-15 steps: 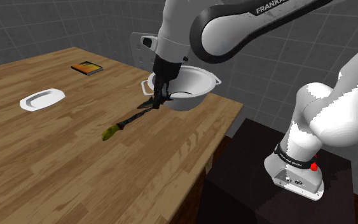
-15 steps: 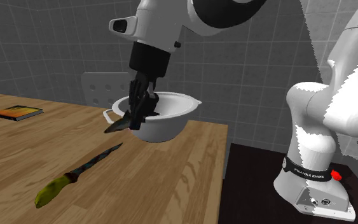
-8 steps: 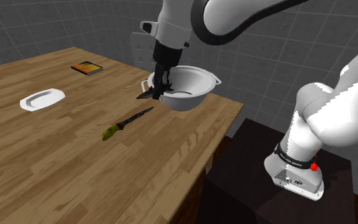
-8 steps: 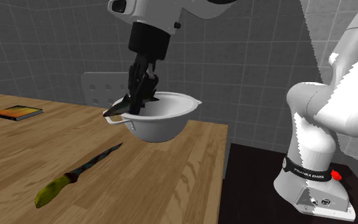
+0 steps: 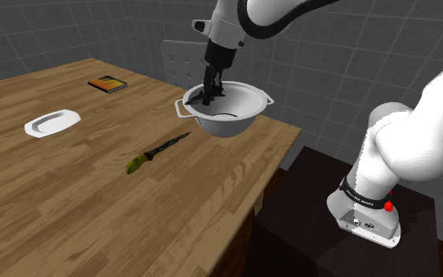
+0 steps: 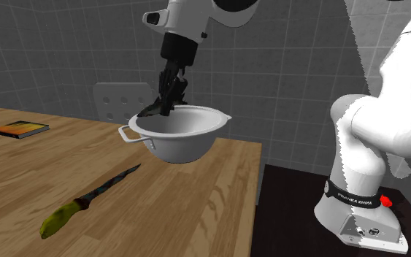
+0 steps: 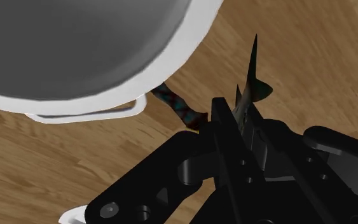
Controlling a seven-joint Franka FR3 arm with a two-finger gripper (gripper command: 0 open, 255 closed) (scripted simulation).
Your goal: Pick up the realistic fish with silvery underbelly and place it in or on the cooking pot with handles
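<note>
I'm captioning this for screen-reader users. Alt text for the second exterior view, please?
A black pincer holds a dark fish over the rim of a white two-handled pot on a wooden table. A knife lies nearer the camera; a book sits far left.

Dark, slender fish (image 6: 150, 111) with pointed tail fins: clamped in the black claw (image 6: 167, 101), tilted, just above the pot's rim. White round pot (image 6: 182, 147) with two loop handles: upright on the wooden desk (image 6: 196, 208), near its far corner.

fish (image 7: 250, 95): mostly behind tool (image 7: 238, 118) | pot (image 7: 184, 51): cropped by wrist view's edge
</note>
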